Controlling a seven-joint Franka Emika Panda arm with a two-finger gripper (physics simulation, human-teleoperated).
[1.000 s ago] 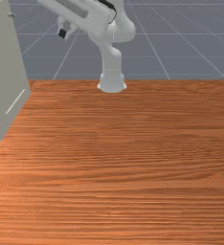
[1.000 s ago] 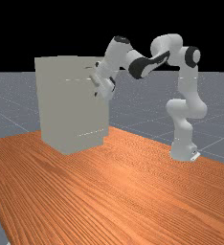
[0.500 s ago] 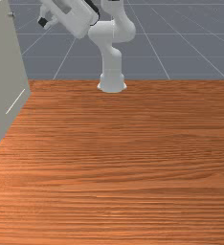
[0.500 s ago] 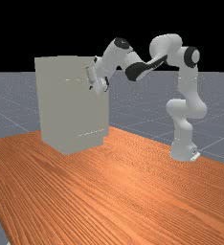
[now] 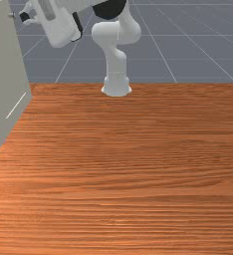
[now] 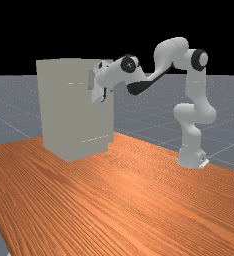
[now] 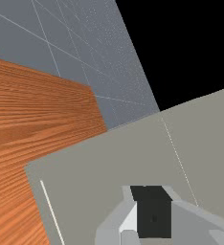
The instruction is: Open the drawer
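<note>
The wooden table (image 5: pixel 133 164) lies lower than the tool (image 5: pixel 24 16), closed together near the grey cabinet (image 5: pixel 8 64).

The tabletop (image 5: pixel 138 174) is orange-brown, streaked with darker wood grain. At the front view's ten o'clock, the cabinet (image 5: pixel 4 74) is plain grey-beige, with a thin whitish line (image 5: pixel 16 105) at nine. The Panda arm (image 6: pixel 196 90) is white, with a black joint ring (image 6: pixel 200 59) at the far view's two o'clock. The gripper (image 5: pixel 24 17) is pale with a black tip. Whitish grid lines cross the blue-grey floor (image 5: pixel 203 50); the backdrop (image 6: pixel 117 30) is solid black.
</note>
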